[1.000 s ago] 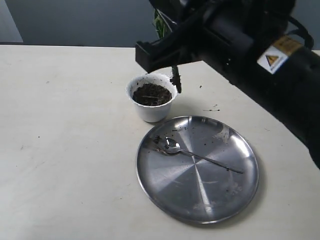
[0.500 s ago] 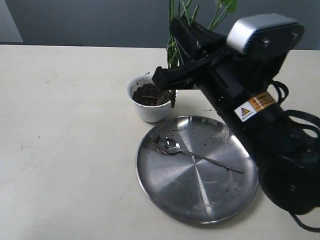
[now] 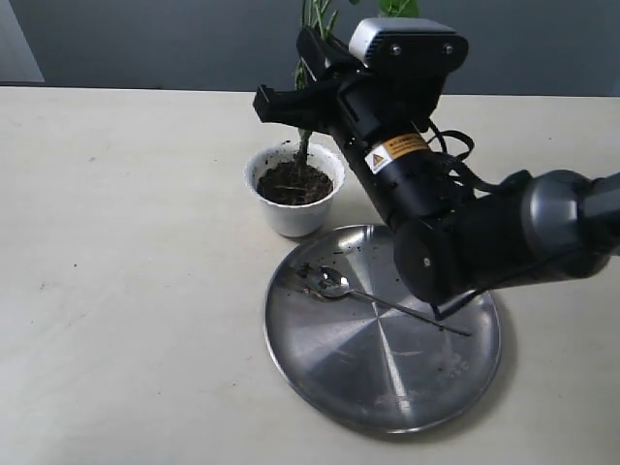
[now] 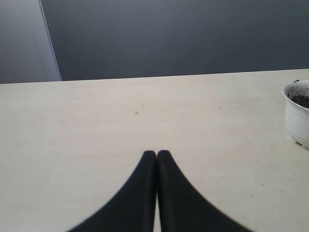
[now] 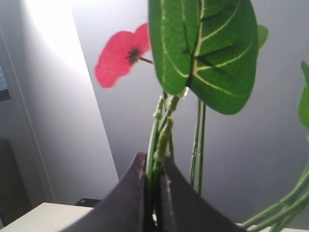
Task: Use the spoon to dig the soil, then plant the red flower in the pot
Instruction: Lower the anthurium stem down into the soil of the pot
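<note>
Two grippers: standing closed.
Right gripper [image 5: 153, 163]: pinching red flower [image 5: 123, 55] stems, reaching over pot [image 3: 291, 221].
Left gripper [image 4: 156, 154]: gripping nothing, pointing across table [image 4: 96, 121].
Red flower: standing upright, stem ends meeting soil [image 3: 291, 184].
Spoon [image 3: 334, 283]: lying on plate [image 3: 387, 383].

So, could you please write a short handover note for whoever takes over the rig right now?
Left gripper: shut, empty, above the table.
Right gripper: shut on the stems of the red flower, held upright over the pot.
Spoon: lying on the steel plate among soil crumbs; digging looks done.
The stem base meets the soil; how deep, I cannot tell.
Left to do: seat the stem, release it, pull the arm away.
</note>
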{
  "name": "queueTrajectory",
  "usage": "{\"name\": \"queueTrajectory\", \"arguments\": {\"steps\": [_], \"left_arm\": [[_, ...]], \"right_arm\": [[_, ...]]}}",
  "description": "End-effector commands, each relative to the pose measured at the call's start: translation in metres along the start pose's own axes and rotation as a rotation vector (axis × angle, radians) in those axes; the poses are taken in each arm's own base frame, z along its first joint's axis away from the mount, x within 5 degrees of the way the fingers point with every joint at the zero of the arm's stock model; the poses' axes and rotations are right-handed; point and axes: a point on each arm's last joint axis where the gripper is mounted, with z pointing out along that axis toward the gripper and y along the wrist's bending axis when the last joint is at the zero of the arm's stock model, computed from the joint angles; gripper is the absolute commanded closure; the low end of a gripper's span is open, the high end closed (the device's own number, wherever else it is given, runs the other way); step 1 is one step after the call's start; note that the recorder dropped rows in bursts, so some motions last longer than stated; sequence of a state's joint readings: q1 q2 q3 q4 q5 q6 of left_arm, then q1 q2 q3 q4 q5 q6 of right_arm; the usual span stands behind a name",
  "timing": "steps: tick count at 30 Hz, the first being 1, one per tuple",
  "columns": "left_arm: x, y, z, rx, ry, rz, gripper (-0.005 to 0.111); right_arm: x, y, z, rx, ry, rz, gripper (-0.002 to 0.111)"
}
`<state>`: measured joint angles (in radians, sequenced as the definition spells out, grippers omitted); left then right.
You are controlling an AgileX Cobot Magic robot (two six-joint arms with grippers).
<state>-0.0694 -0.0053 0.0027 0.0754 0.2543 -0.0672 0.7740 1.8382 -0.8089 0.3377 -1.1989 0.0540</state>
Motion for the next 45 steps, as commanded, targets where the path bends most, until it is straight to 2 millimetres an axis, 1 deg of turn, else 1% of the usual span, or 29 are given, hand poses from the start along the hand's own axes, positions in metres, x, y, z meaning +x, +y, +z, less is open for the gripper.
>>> {"name": "queueTrajectory", "arguments": {"steps": [1,5,7,9,13,17,20,23,27,31,33,41,45], "left_arm": [[-0.001,0.000,0.000,0.006,-0.006,-0.002,0.105],[-0.001,0.000,0.000,0.006,-0.006,-0.002,0.105],[-0.001,0.000,0.000,0.006,-0.006,-0.002,0.105],[-0.001,0.000,0.000,0.006,-0.006,-0.002,0.105],[-0.001,0.000,0.000,0.006,-0.006,-0.002,0.105],[-0.001,0.000,0.000,0.006,-0.006,-0.002,0.105],[-0.001,0.000,0.000,0.006,-0.006,-0.002,0.105],[-0.001,0.000,0.000,0.006,-0.006,-0.002,0.105],[-0.001,0.000,0.000,0.006,-0.006,-0.002,0.105],[-0.001,0.000,0.000,0.006,-0.006,-0.002,0.105],[-0.001,0.000,0.000,0.006,-0.006,-0.002,0.105],[-0.001,0.000,0.000,0.006,-0.006,-0.002,0.105],[-0.001,0.000,0.000,0.006,-0.006,-0.002,0.105]], "right_arm": [[0.011,0.001,0.023,0.024,-0.040,-0.003,0.109],[0.031,-0.004,0.035,0.076,-0.027,-0.005,0.109],[0.037,-0.010,0.038,0.136,-0.022,-0.027,0.109],[0.042,-0.020,0.041,0.162,-0.017,-0.043,0.109],[0.044,-0.038,0.044,0.202,-0.013,-0.055,0.109],[0.042,-0.044,0.045,0.205,-0.018,-0.058,0.109],[0.042,-0.040,0.046,0.148,-0.018,-0.040,0.109],[0.043,-0.035,0.047,0.094,-0.014,-0.056,0.109],[0.043,-0.036,0.048,0.103,-0.001,-0.051,0.109],[0.049,-0.035,0.049,0.085,0.007,-0.037,0.109],[0.054,-0.035,0.050,0.080,0.017,-0.031,0.109],[0.088,-0.041,0.046,0.075,0.125,-0.054,0.109],[0.093,-0.037,0.045,0.036,0.181,-0.068,0.109]]}}
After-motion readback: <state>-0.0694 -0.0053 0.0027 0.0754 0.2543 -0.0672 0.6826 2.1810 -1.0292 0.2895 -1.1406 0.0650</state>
